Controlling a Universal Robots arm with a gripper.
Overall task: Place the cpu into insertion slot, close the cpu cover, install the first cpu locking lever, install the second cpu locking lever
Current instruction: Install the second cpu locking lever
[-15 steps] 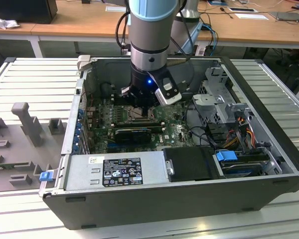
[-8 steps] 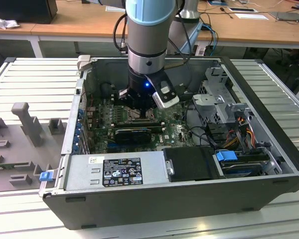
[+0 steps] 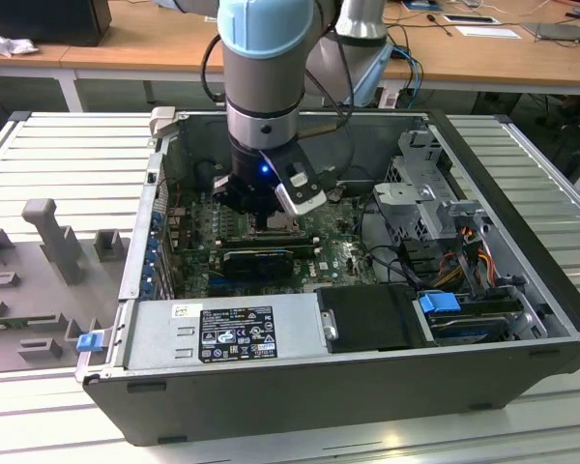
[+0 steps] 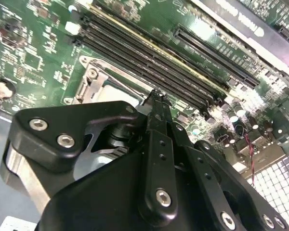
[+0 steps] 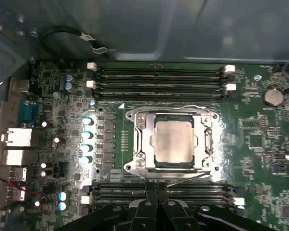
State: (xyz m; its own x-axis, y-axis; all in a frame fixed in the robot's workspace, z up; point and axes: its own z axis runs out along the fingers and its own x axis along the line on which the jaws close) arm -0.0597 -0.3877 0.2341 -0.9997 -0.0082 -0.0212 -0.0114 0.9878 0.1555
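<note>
In the exterior view the gripper hides most of the insertion slot (image 3: 274, 228) beneath it. In the second wrist view the gripper's black linkage covers nearly all of the cpu cover (image 4: 98, 84). In the first wrist view the fingertips (image 5: 155, 188) are in full view at the bottom centre.

Cpu (image 5: 175, 141) seated flat in insertion slot (image 5: 208, 142); cpu cover (image 5: 142, 139) closed over it.
</note>
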